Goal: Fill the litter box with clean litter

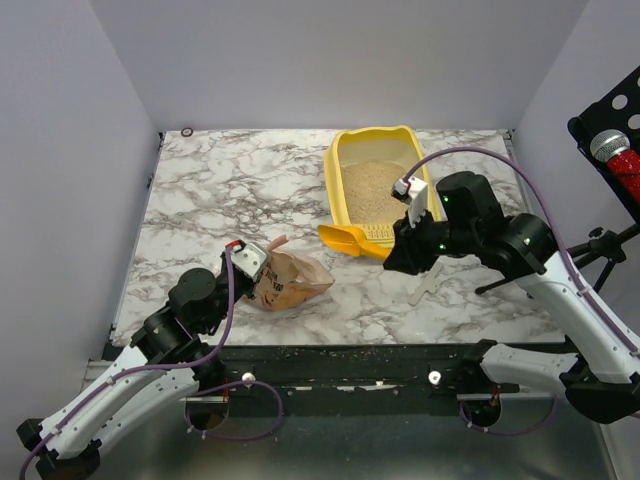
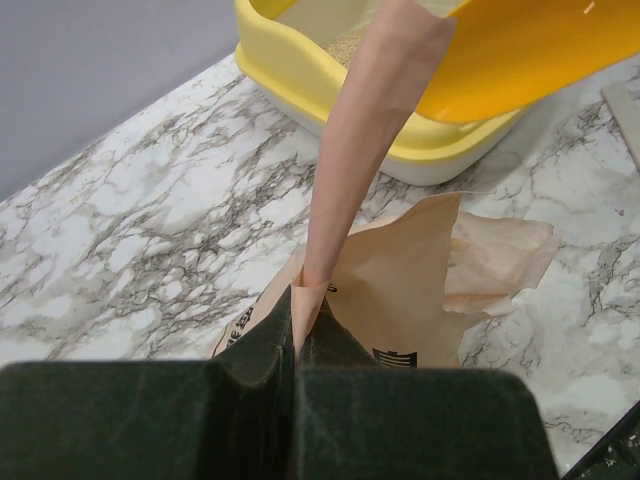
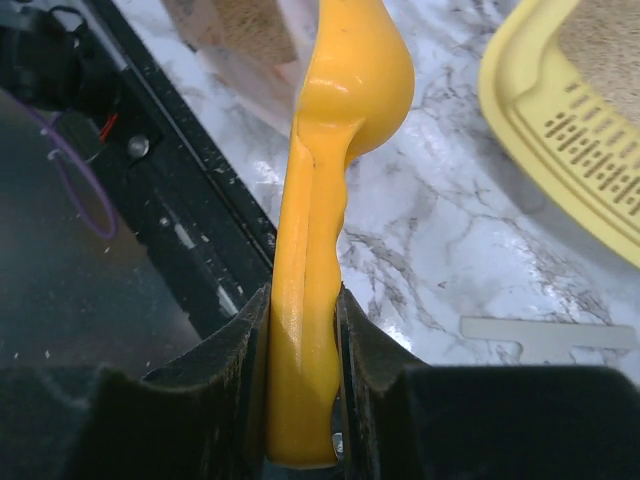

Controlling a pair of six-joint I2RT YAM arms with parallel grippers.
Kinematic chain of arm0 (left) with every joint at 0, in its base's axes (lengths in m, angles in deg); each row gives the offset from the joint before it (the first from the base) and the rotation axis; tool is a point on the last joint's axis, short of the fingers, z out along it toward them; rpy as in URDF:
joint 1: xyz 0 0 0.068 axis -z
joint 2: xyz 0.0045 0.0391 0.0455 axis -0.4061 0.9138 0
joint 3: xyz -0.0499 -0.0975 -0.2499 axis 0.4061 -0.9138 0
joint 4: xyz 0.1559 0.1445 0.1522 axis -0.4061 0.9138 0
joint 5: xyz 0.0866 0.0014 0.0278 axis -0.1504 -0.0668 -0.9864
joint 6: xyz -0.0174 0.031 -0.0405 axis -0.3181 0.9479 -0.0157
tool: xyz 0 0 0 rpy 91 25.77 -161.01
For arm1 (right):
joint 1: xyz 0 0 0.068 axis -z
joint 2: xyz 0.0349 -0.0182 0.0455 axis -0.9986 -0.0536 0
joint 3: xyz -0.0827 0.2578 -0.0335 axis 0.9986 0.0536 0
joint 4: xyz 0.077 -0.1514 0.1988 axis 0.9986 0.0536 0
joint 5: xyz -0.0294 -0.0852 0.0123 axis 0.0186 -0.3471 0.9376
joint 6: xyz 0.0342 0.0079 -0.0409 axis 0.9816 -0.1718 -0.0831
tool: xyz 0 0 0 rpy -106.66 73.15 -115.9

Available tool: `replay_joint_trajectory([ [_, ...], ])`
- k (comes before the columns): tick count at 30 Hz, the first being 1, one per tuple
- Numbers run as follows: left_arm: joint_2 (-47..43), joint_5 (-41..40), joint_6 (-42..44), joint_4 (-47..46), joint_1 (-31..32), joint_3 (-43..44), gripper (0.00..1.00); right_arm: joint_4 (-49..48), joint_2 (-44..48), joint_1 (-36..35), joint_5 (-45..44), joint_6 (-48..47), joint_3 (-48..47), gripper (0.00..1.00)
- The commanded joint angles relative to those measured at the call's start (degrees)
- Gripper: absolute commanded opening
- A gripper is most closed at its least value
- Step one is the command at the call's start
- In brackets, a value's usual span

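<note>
the left gripper (image 2: 298, 305) is closed tight on the twisted top edge of the bag (image 1: 290, 280) at the near left of the tabletop (image 1: 200, 190). the right gripper (image 3: 301, 300) is clamped partway shut on the handle of the orange scoop (image 1: 345, 238), whose bowl sits between the bag and the near left corner of the litter box (image 1: 333, 180). the litter box stands at the far right with a layer of litter (image 1: 375, 190) on its floor. to transfer well, hold the bag mouth raised and taut, carry the scoop level over the rim, and tip it only above the litter.
</note>
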Motion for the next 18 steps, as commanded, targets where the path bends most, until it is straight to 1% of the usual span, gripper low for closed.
replay_joint_trajectory([
  [1, -0.24, -0.53, -0.78, -4.34, 0.34, 2.27, 0.0, 2.58, 0.51, -2.06, 7.62, -1.12, -0.11, 0.0],
  [6, -0.59, -0.53, -0.87, -4.34, 0.34, 2.27, 0.0, 3.02, -1.51, -4.52, 7.62, -1.03, -0.02, 0.0],
  [14, -1.03, -0.27, -0.78, -4.43, 0.26, 2.18, 0.0, 0.92, -6.25, -6.81, 5.78, -0.24, -0.55, 0.0],
  [18, -1.29, -0.18, -0.78, -4.52, 0.26, 2.18, 0.0, -0.05, -8.71, -7.51, 7.18, -0.33, -0.46, 0.0],
])
